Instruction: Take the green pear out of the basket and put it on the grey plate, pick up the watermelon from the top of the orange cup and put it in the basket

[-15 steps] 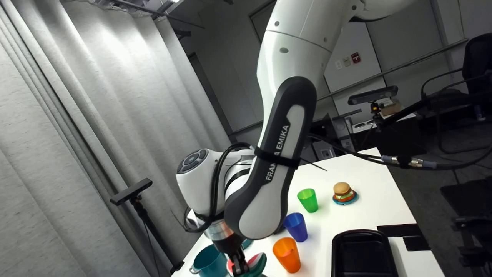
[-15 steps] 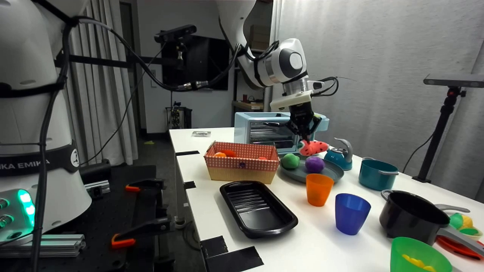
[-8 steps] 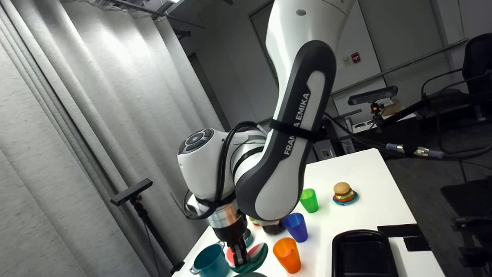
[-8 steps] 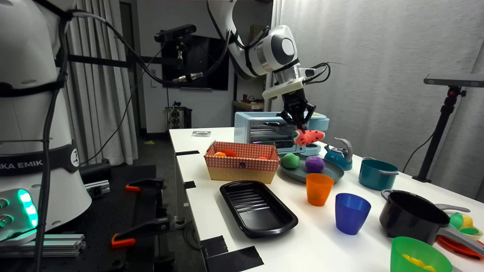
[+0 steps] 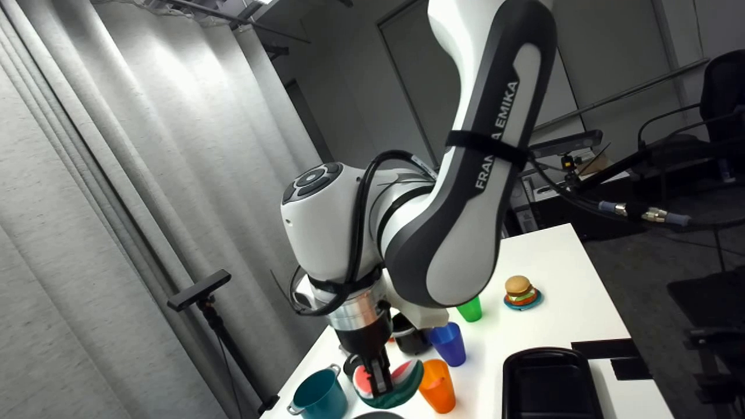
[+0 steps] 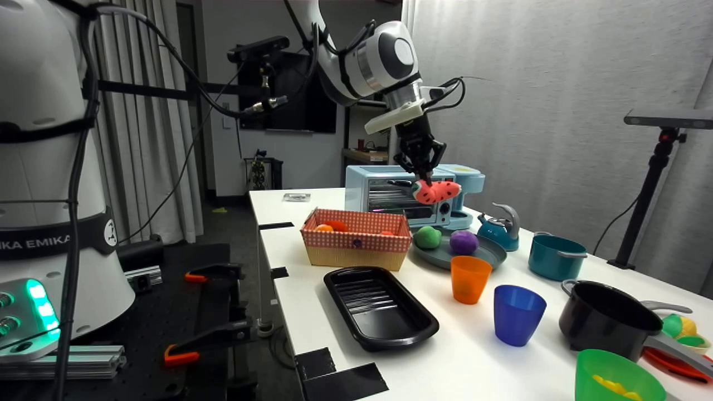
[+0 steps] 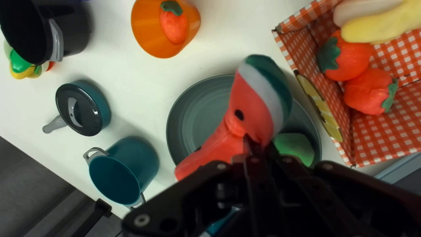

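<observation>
My gripper [image 6: 425, 179] is shut on the watermelon [image 6: 443, 191], a soft red slice with a green rind; it also shows in the wrist view [image 7: 253, 105]. The gripper holds it in the air above the grey plate [image 7: 194, 115]. The green pear [image 6: 427, 237] lies on that plate [image 6: 493, 255], partly hidden behind the gripper in the wrist view [image 7: 294, 146]. The basket [image 6: 356, 256] has red-and-white checks and stands beside the plate; it holds red tomatoes [image 7: 345, 57] and a banana [image 7: 378, 26]. The orange cup [image 6: 469, 281] stands upright with a strawberry [image 7: 173, 26] inside.
A purple fruit [image 6: 463, 243] is on the plate. A light-blue toaster oven [image 6: 376, 192] stands behind the basket. A black tray [image 6: 384, 312], blue cup [image 6: 518, 314], black pot [image 6: 604, 320], teal pot [image 6: 557, 259] and kettle [image 6: 498, 231] stand around on the table.
My gripper has risen with the watermelon still held and moved towards the basket side. The pear, plate, basket and orange cup have not moved.
</observation>
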Robot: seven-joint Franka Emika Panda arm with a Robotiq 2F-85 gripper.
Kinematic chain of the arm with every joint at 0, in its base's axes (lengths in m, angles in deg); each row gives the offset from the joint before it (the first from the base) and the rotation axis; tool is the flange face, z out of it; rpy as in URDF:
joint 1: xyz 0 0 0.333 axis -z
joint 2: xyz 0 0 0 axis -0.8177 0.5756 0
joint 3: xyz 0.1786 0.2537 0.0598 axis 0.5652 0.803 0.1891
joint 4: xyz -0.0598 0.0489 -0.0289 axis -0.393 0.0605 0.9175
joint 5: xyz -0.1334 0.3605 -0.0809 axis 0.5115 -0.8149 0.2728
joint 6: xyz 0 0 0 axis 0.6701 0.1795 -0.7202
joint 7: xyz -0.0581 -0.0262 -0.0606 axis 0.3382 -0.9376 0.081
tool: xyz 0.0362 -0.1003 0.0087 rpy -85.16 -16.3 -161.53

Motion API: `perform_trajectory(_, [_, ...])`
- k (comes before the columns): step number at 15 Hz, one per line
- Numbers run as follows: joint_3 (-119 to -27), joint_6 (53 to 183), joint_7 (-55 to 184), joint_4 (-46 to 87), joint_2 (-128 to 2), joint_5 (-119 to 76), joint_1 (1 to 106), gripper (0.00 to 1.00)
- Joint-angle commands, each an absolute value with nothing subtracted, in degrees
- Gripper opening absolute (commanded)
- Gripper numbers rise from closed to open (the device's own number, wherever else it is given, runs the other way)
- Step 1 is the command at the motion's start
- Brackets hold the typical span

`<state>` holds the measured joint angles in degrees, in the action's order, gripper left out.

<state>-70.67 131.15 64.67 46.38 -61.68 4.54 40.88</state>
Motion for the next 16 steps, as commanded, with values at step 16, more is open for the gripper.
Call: perform_trajectory(16, [-61.7, 133.9, 70.0, 62.4, -71.6, -3.3, 41.3, 0.01])
